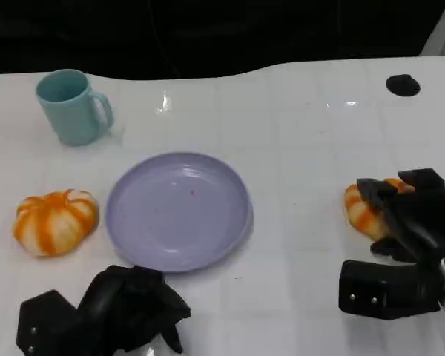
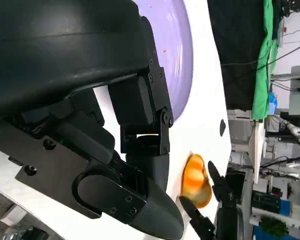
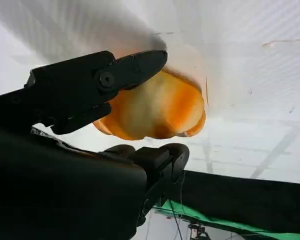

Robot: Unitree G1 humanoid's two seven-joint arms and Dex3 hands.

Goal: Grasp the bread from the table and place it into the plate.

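Bread (image 1: pixel 360 209) sits between right hand (image 1: pixel 408 215) fingers.

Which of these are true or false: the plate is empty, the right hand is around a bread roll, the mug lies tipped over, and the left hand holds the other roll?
1. The plate is empty. True.
2. The right hand is around a bread roll. True.
3. The mug lies tipped over. False: it stands upright.
4. The left hand holds the other roll. False: that roll lies apart on the table.
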